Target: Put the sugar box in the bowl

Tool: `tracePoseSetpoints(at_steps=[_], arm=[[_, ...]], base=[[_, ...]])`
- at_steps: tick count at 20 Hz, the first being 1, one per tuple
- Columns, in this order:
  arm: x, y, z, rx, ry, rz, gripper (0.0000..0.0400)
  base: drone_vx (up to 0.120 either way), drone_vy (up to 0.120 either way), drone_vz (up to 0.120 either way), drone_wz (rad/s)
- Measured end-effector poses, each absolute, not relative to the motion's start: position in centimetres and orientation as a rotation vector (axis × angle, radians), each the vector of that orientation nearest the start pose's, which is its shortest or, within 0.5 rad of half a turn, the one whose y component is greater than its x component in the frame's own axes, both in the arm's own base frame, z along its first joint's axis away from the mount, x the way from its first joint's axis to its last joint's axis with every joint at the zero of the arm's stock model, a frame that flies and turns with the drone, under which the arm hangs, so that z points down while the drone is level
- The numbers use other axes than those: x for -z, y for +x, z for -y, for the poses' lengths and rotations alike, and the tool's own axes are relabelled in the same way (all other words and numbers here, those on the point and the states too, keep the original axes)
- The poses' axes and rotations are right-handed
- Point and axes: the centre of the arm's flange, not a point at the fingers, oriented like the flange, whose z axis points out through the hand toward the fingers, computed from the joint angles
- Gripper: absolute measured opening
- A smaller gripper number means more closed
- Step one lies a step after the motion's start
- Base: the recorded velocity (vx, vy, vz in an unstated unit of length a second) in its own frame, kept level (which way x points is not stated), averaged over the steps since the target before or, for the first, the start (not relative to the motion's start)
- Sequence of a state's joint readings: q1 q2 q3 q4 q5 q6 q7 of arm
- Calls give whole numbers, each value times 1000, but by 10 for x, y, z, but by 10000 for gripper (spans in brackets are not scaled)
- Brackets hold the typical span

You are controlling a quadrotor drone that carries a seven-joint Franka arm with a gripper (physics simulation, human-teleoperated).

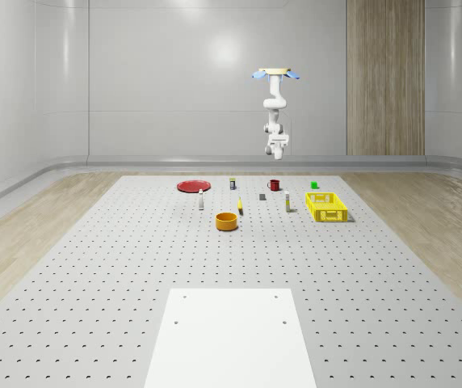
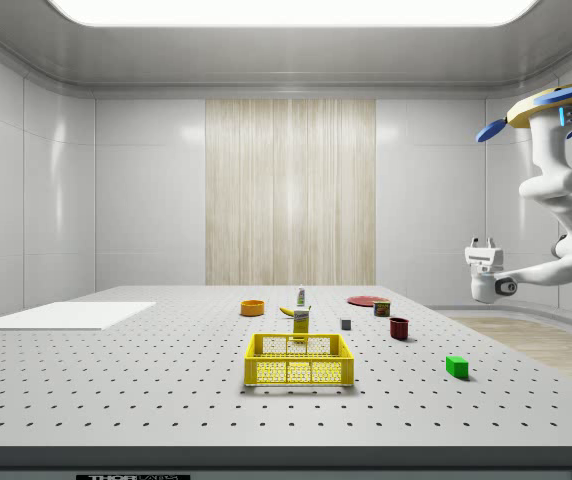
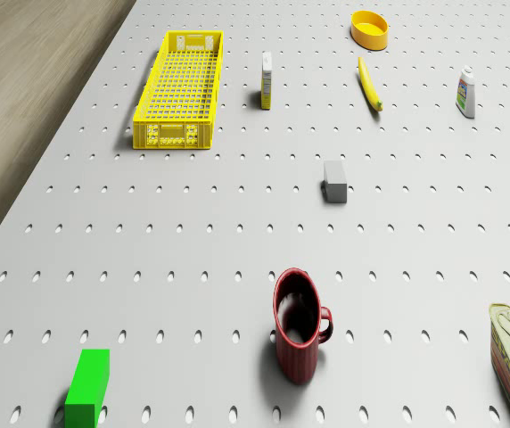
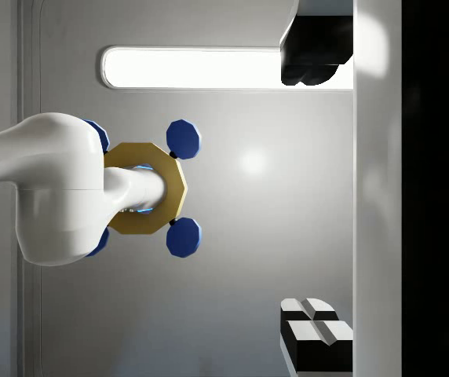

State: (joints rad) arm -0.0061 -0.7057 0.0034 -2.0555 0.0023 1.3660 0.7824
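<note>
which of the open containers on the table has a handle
The dark red mug. A loop handle sticks out of its side, whereas the orange bowl is a plain round dish and the yellow crate is a rectangular lattice basket.

Drone (image 1: 276, 73) hovering high, arm (image 2: 558, 215) folded below, tool (image 2: 483, 245) upturned, fingers (image 4: 313, 59) apart

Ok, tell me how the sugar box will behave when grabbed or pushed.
The sugar box stands upright on a narrow base, so a push high up would probably tip it. Its flat faces look rigid; it should not roll.
</note>
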Motion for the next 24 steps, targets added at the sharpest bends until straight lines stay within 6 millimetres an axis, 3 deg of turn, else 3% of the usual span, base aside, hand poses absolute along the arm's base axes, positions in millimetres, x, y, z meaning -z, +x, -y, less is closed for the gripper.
tracePoseSetpoints(at_steps=[24], arm=[[-691, 303, 0, 53, -2894, -1199, 400]], base=[[118, 0, 0, 0]])
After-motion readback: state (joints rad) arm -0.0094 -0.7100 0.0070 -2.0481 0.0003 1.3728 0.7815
